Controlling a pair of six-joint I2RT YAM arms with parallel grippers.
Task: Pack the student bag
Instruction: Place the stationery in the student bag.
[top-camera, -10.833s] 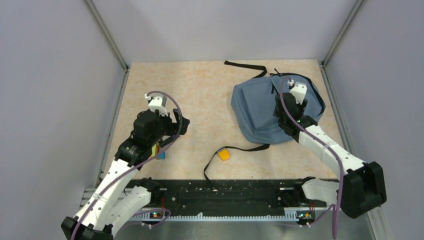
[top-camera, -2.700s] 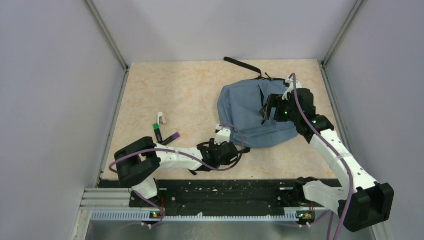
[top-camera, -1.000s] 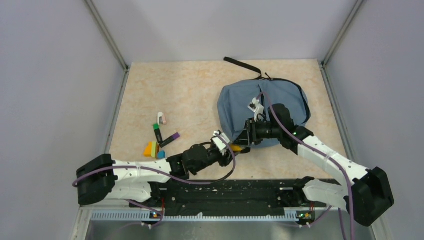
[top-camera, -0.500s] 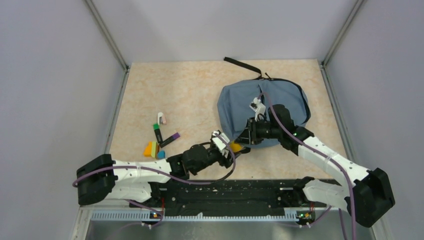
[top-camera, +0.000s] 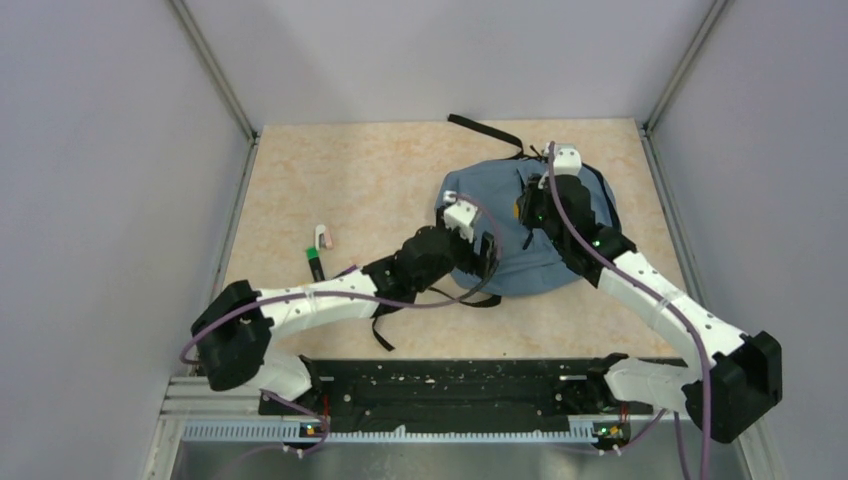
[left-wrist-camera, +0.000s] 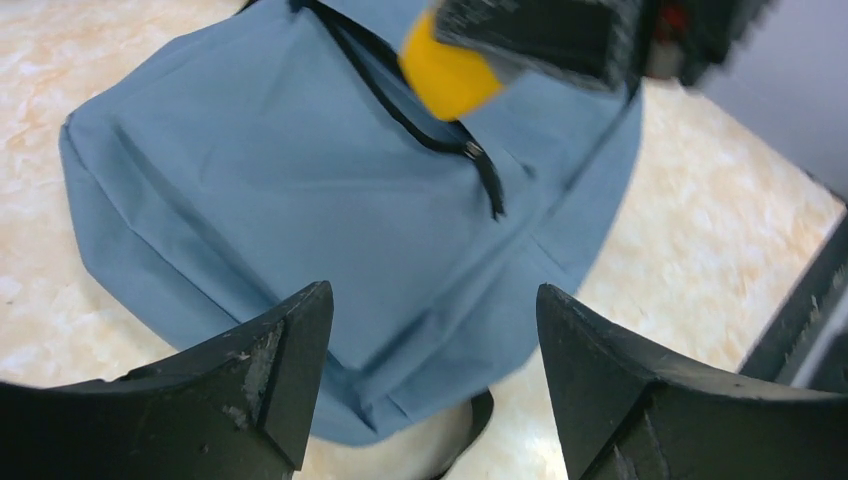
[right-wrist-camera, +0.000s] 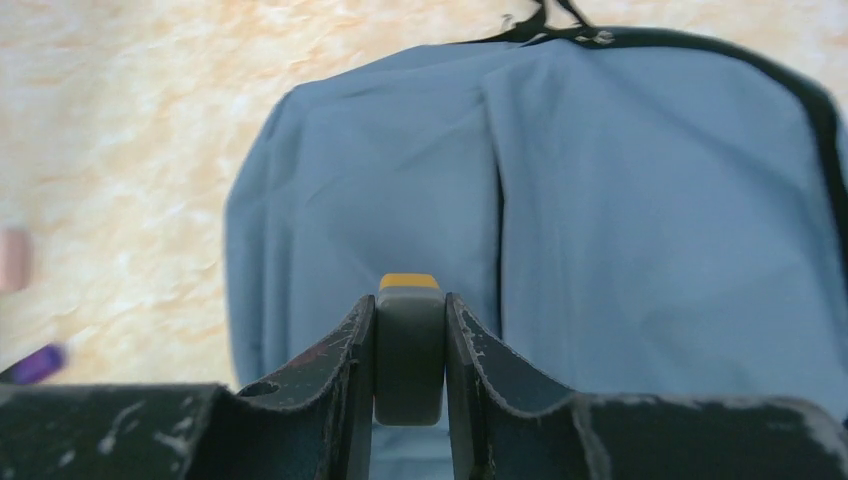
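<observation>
The bag is laid flat on the surface's right half. Above it, a yellow item is clamped in the right hand, presumably for packing. The left hand is spread, likely to open it.

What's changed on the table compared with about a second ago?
The right gripper, shut on the yellow object, has carried it from the student bag's near edge to above the bag's middle. The left gripper, open, has followed from that edge up over the bag. The bag, the green marker and the pink item lie as they did.
</observation>
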